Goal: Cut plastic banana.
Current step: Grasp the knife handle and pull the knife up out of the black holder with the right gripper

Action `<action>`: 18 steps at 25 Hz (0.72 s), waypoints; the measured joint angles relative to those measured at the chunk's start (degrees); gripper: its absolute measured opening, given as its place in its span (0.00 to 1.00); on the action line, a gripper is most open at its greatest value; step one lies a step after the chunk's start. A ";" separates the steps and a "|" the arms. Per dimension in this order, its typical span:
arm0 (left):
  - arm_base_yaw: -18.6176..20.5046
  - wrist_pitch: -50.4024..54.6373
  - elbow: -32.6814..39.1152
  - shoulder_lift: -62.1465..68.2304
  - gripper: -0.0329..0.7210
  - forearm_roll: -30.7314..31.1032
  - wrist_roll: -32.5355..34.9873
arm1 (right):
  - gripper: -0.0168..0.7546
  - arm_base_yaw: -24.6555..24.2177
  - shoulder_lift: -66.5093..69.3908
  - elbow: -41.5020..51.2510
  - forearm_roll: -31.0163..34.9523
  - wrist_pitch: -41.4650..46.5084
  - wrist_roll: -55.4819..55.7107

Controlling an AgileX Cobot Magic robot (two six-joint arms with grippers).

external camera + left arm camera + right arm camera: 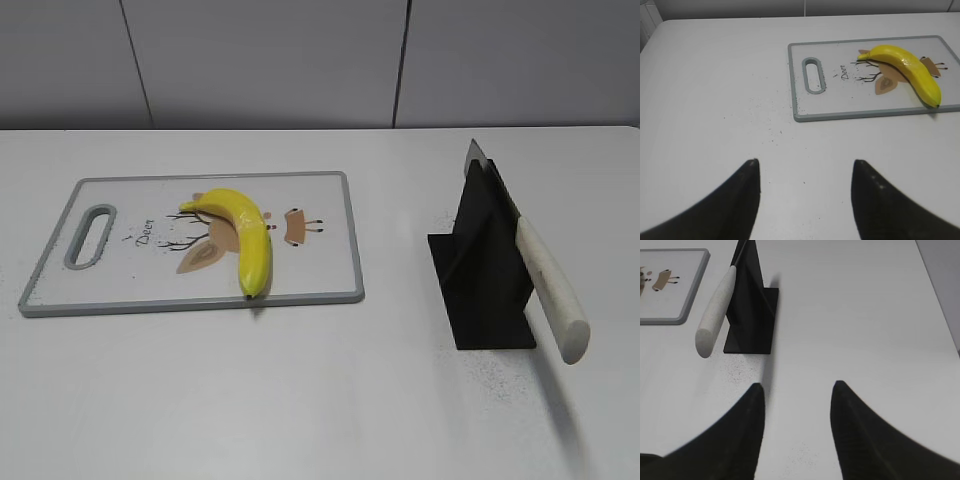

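The plastic banana point(247, 235) is glossy yellow and lies on the white cutting board point(120, 290) at the table's left; it also shows in the left wrist view point(907, 71). A knife with a white handle point(552, 290) rests slanted in a black stand point(485, 280) at the right, also in the right wrist view point(715, 310). My left gripper point(805, 162) is open and empty over bare table, short of the board point(840, 116). My right gripper point(797, 385) is open and empty, short of the stand point(752, 315). Neither gripper shows in the exterior view.
The white table point(320, 400) runs to a grey panelled wall point(300, 60) at the back. The table's right edge point(940, 305) shows in the right wrist view. Fine dark specks point(767, 120) lie on the table left of the board.
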 joint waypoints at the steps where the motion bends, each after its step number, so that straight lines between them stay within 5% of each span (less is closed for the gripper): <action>1: 0.00 0.00 0.00 0.00 0.79 0.00 0.00 | 0.49 0.00 0.00 0.00 0.00 0.00 0.00; 18: 0.00 0.00 0.00 0.00 0.79 0.00 0.00 | 0.49 0.00 0.00 0.00 0.00 0.00 0.00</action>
